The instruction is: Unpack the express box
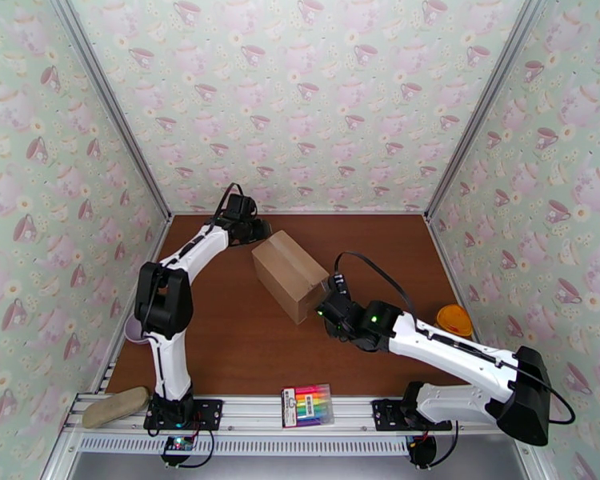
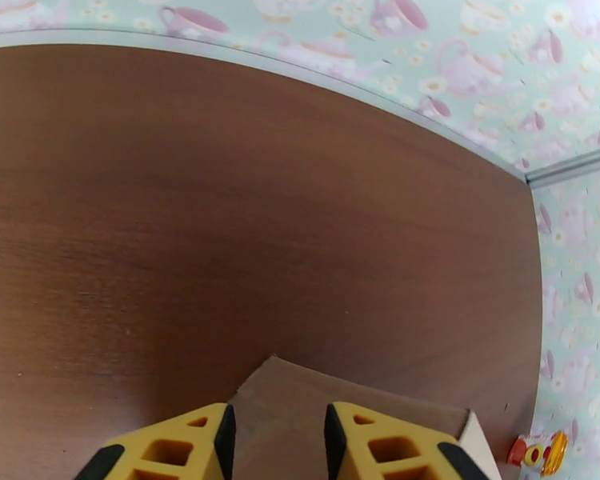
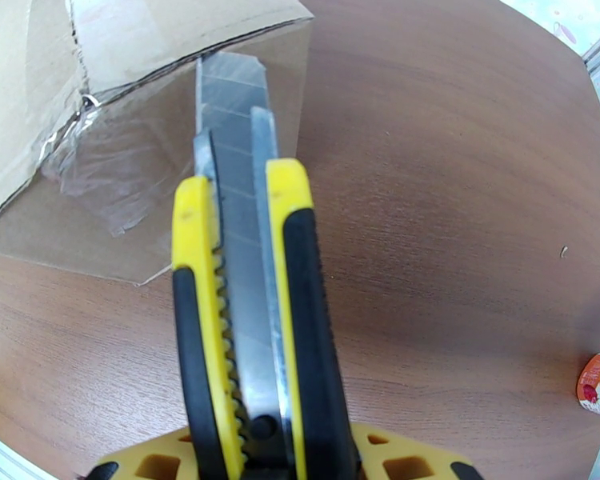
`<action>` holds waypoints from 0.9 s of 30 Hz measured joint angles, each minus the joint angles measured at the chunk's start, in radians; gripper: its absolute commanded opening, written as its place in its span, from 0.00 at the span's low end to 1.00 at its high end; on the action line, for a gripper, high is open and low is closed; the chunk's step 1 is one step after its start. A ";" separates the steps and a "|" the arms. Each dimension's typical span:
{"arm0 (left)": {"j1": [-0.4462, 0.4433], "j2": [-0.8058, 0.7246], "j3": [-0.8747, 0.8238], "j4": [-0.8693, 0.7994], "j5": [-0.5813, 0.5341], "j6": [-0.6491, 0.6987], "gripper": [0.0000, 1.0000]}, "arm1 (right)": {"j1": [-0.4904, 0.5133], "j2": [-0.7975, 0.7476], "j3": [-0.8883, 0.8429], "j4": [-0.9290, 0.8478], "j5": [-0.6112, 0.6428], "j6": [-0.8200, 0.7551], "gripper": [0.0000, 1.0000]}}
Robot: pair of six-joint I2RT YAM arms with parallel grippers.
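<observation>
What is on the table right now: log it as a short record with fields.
box: express box, flaps shut, mid-table, clear tape on one end
right gripper: shut on utility knife, blade out, tip at the taped edge
left gripper: jaws apart, over the box's far end
front rail: marker pack

The express box (image 1: 288,274) is showing plain tan-brown cardboard under clear, glossy tape (image 3: 112,166). The table (image 1: 236,346) is presenting a dark reddish-brown wood grain. The walls (image 1: 300,98) are carrying a pale green ground printed with pink teacups, teapots and white daisies. The arms (image 1: 196,251) are showing white shells and black joints. The fingers (image 2: 180,446) of the left gripper (image 2: 278,422) are appearing yellow with black pads. The utility knife (image 3: 244,314) is displaying a yellow-and-black handle and a silver blade. The marker pack (image 1: 308,405) is showing rainbow stripes.
</observation>
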 measured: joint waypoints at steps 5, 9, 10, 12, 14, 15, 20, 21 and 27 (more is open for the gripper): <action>-0.004 0.000 0.000 0.002 0.024 0.017 0.37 | -0.010 0.000 0.000 0.002 -0.014 -0.007 0.00; -0.004 0.000 0.000 0.011 0.043 0.025 0.37 | -0.016 0.000 0.000 0.004 -0.020 -0.007 0.00; -0.005 0.000 0.000 0.014 0.049 0.027 0.37 | -0.018 0.000 0.000 0.005 -0.022 -0.007 0.00; -0.005 0.000 0.000 0.020 0.059 0.028 0.37 | -0.023 0.000 0.000 0.010 -0.026 -0.007 0.00; -0.005 0.000 0.000 0.029 0.074 0.030 0.37 | -0.028 0.000 -0.001 0.012 -0.027 -0.010 0.00; -0.005 0.000 0.000 0.031 0.080 0.031 0.37 | -0.030 0.000 -0.001 0.014 -0.031 -0.013 0.00; -0.005 0.006 0.000 0.054 0.111 0.044 0.37 | -0.042 -0.003 -0.005 0.021 -0.042 -0.024 0.00; -0.005 0.010 0.000 0.059 0.116 0.047 0.37 | -0.044 -0.005 -0.006 0.024 -0.044 -0.025 0.00; -0.005 0.034 0.000 0.102 0.168 0.065 0.36 | -0.055 -0.034 -0.027 0.034 -0.061 -0.027 0.00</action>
